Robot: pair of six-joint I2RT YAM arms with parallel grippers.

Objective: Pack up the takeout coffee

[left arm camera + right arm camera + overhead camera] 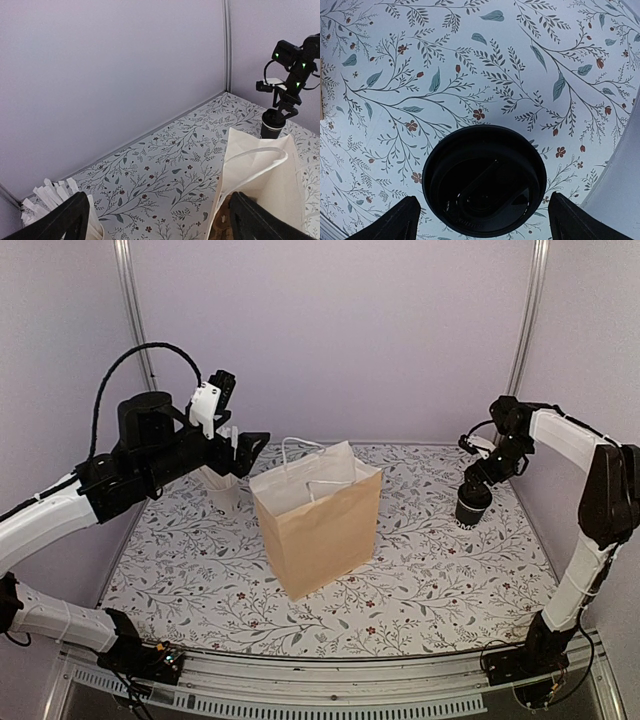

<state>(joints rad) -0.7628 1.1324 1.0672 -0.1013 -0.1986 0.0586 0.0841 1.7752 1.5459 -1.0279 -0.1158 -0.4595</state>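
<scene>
The takeout coffee, a small black cup (472, 506) with a black round lid (484, 180), stands upright on the floral table at the right. My right gripper (481, 478) hangs directly above it, open, and its fingertips (390, 222) flank the lid without touching it. The brown paper bag (318, 520) stands open in the middle of the table. My left gripper (238, 448) is raised at the bag's back left corner, open and empty. In the left wrist view the left gripper (160, 227) has the bag's white rim (265, 170) by its right finger, and the black cup (272, 126) shows far off.
A white cup of white sticks (50, 197) stands by the left finger, partly hidden behind the left arm in the top view (218, 480). The back wall and the right wall (620, 165) are close to the black cup. Floral table surface (440, 580) lies between bag and cup.
</scene>
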